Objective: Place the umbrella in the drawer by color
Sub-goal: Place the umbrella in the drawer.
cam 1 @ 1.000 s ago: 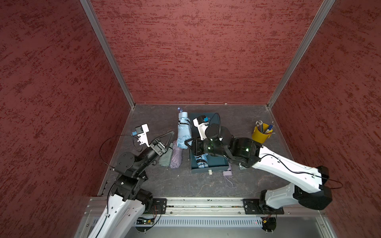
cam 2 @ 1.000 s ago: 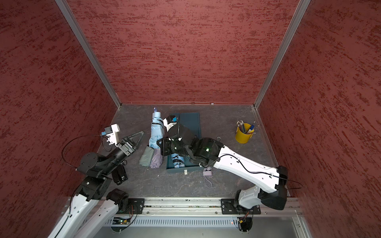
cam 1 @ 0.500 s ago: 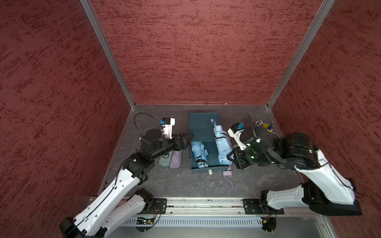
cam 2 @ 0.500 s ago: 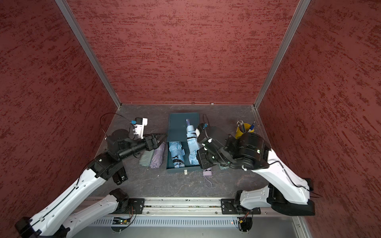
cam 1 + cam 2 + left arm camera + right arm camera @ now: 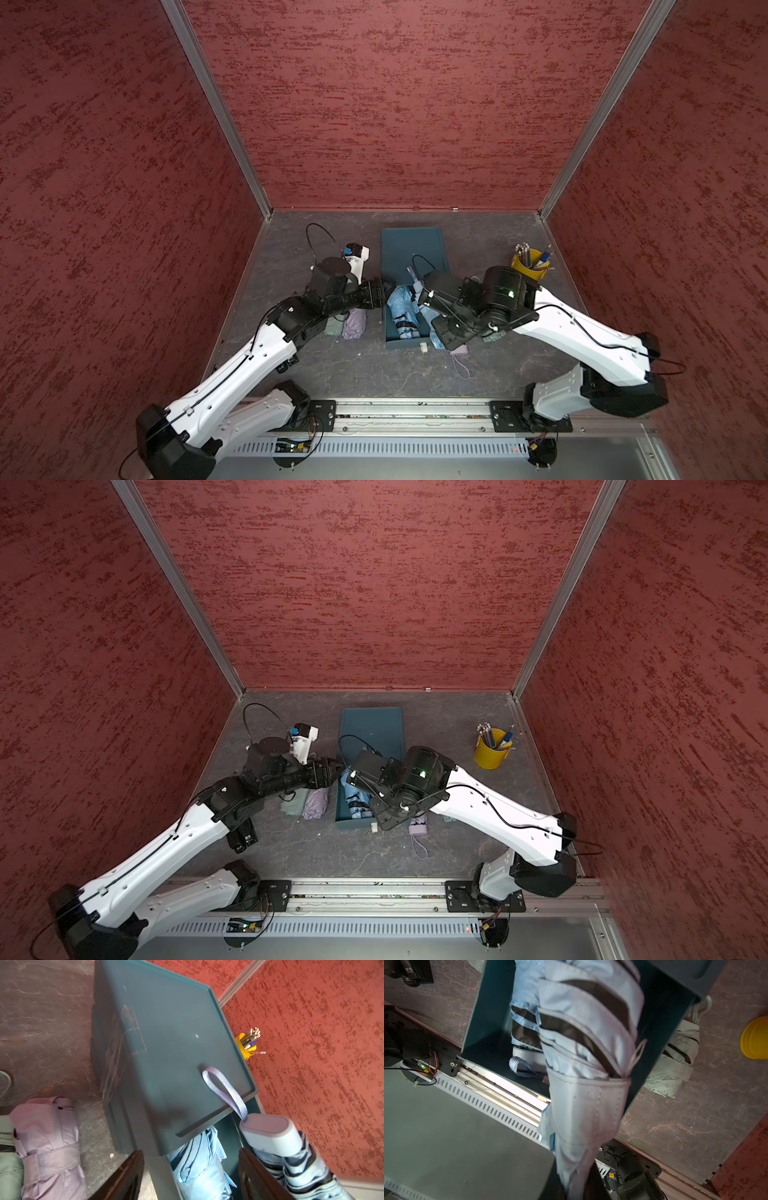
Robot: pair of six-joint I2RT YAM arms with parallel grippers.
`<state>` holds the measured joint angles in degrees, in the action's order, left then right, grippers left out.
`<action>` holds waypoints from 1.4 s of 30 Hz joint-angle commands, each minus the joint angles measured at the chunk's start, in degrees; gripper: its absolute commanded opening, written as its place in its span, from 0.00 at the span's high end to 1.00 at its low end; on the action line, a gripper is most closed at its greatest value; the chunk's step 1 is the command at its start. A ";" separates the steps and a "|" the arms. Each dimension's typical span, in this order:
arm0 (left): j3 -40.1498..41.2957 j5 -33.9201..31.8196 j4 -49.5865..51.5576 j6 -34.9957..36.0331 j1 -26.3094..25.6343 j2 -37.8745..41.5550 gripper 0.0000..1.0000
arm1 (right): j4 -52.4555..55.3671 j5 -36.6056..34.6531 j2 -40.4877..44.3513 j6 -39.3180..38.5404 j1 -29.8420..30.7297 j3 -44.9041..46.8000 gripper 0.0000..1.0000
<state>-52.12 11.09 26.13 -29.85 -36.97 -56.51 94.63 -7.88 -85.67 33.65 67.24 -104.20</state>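
**Blue umbrella comes down beside its match**

Red walls box in a dark stone counter (image 5: pixel 332 374). On it a teal cabinet (image 5: pixel 413 253) has its drawer (image 5: pixel 405 345) pulled toward the rail.

Both top views: a second back the right pincer (image 5: pixel 446 338) carried the blue umbrella (image 5: pixel 434 336) left of the cabinet. It has since swung across and now hangs above the drawer's right side, beside the stowed umbrella (image 5: pixel 401 307). The left pincer (image 5: pixel 384 286), then drawn back, has reached the drawer's left wall. Blue joins blue, so I judge it has only to be fitted in, lowered and released. A lilac umbrella (image 5: pixel 355 324) and a green umbrella (image 5: pixel 332 326) wait on the counter, left of the drawer.

Left wrist: the left pincer's jaws stand apart, gripping nothing, with one finger outside the drawer wall and the other over the drawer. Here the blue umbrella's handle (image 5: pixel 270 1136) shows, up at the cabinet's front edge. Its strap (image 5: pixel 224 1086) is draped on the cabinet top and might snag on closing.

Right wrist: the right pincer (image 5: pixel 571 1190) is clamped on the blue umbrella's fabric end, which reaches past the drawer's front wall. The arm hides this from above.
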 commanded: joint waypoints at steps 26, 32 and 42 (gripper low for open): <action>-4.00 -9.53 15.13 2.12 -10.80 -1.28 0.57 | -20.68 21.38 16.07 26.44 -0.35 10.69 1.00; -3.21 -10.86 14.61 1.76 -11.51 -0.39 0.58 | -31.70 20.68 21.88 39.18 -2.62 20.65 1.00; -3.01 -12.07 14.70 3.04 -11.47 -0.02 0.59 | -44.66 24.88 21.63 43.47 -8.14 29.36 1.00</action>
<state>-54.81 0.49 41.15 -28.10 -48.23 -57.63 58.57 14.85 -63.72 75.57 60.42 -74.83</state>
